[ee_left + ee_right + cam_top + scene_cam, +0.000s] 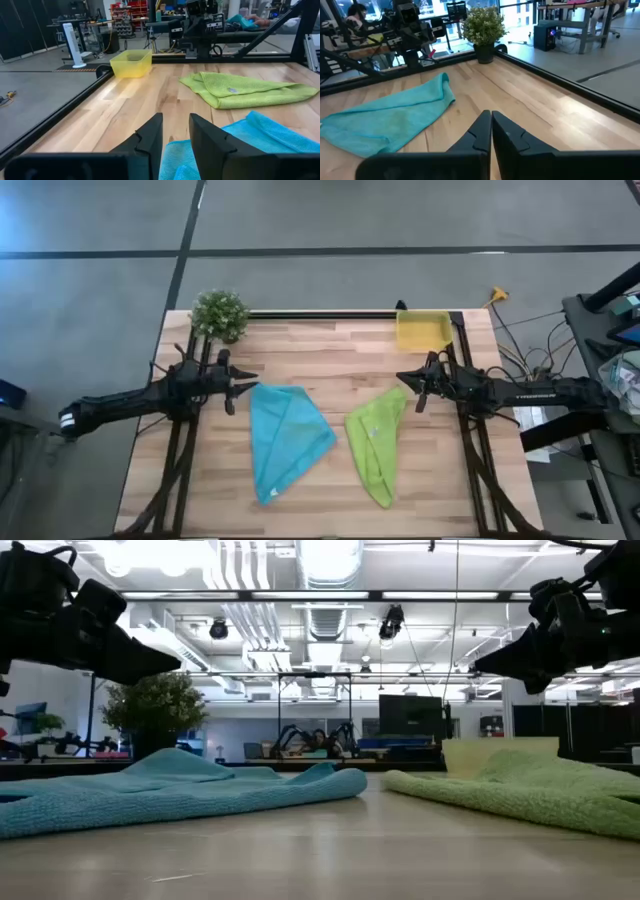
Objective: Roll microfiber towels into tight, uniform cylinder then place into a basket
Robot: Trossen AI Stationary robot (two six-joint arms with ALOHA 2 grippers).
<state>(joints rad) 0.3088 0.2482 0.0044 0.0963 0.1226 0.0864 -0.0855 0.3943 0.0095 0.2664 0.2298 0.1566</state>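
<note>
A turquoise-blue towel [285, 438] lies folded to a rough triangle left of the table's middle. A lime-green towel [377, 440] with a small white tag lies folded to its right. The yellow basket [423, 330] stands at the far right edge. My left gripper [240, 385] hovers above the table just left of the turquoise towel's far corner [260, 135], with a narrow gap between its fingers [175, 119] and nothing in it. My right gripper [408, 385] hovers by the green towel's far corner, fingers shut [491, 114] on nothing.
A small potted plant [220, 315] stands at the far left corner. A black rail [320, 313] runs along the far edge. Bare wood shows between the towels [338, 395] and toward the near edge [330, 850].
</note>
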